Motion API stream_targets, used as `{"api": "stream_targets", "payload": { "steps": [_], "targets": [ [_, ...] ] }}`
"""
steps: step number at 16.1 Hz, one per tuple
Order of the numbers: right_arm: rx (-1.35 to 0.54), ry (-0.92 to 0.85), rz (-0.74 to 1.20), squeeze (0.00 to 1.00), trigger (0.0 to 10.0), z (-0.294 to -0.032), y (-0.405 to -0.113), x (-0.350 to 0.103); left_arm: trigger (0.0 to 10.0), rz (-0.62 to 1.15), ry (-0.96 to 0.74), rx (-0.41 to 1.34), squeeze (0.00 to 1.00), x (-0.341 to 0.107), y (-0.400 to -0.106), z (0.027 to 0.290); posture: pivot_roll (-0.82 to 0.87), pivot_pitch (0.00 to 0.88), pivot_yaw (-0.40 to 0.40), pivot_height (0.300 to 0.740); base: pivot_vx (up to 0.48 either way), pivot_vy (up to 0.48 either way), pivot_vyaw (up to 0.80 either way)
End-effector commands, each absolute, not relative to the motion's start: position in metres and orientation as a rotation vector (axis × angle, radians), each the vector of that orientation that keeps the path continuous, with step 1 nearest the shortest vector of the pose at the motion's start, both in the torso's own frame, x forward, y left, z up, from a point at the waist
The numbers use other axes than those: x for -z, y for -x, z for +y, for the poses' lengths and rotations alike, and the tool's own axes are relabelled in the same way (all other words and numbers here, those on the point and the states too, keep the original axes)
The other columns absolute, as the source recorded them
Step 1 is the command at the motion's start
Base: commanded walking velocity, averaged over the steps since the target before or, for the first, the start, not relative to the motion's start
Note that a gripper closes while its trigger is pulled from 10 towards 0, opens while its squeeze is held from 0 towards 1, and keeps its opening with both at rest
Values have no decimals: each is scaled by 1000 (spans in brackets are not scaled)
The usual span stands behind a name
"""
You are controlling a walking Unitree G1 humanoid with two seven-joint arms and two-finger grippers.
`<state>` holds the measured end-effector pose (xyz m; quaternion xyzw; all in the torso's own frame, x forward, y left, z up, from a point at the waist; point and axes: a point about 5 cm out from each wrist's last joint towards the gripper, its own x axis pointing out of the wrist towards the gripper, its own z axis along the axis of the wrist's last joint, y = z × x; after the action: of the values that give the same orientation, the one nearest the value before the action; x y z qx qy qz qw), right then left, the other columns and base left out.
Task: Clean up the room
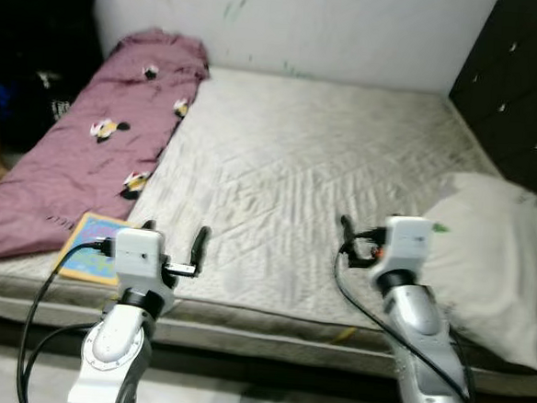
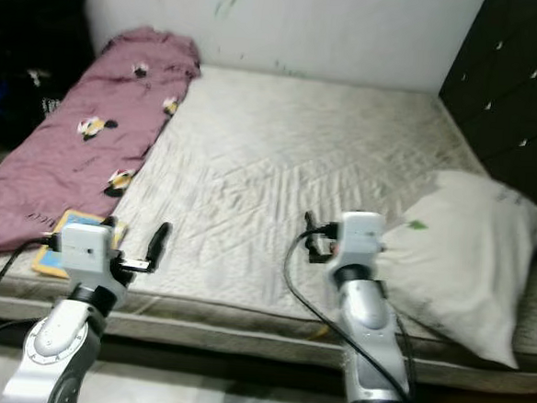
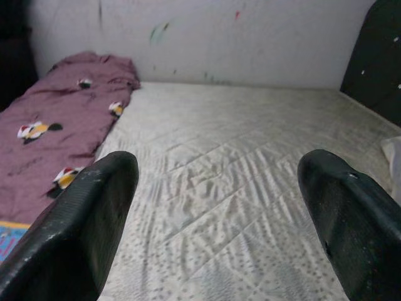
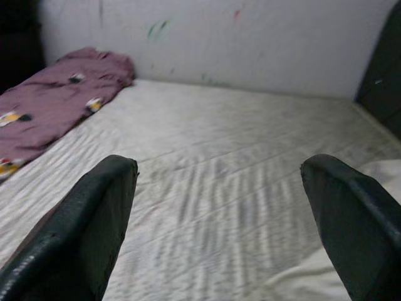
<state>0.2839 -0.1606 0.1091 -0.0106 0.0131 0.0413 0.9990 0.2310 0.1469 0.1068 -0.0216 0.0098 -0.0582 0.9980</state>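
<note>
Nothing seems tidied yet: the blanket [image 1: 88, 152] lies crumpled, a book [image 1: 92, 246] and pillow [image 1: 490, 259] remain on the mattress [image 1: 299, 167]. Both the left gripper [image 1: 173, 244] and right gripper [image 1: 363, 234] are spread and empty.

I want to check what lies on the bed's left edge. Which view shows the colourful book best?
The left eye view: the book lies mostly in view beside the purple blanket at the mattress edge. In the right eye view the left arm covers part of it; the left wrist view catches just a corner.
</note>
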Motion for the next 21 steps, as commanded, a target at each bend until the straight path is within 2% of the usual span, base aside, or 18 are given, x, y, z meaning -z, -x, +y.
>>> {"api": "stream_targets", "payload": {
  "steps": [1,8,21],
  "targets": [
    [-100,11,15,0,10000,-153,-286,-112,10000,11,30,97,0,-109,-231,154,-70,0,-7,740,0,-330,0],
    [-103,15,14,0,10000,-153,-286,-112,10000,-15,62,136,0,-112,-230,151,-67,0,-10,740,0,0,0],
    [-102,20,19,0,10000,-152,-294,-111,10000,-21,52,120,0,-115,-233,153,-30,3,-24,740,355,0,0]
  ]
}}
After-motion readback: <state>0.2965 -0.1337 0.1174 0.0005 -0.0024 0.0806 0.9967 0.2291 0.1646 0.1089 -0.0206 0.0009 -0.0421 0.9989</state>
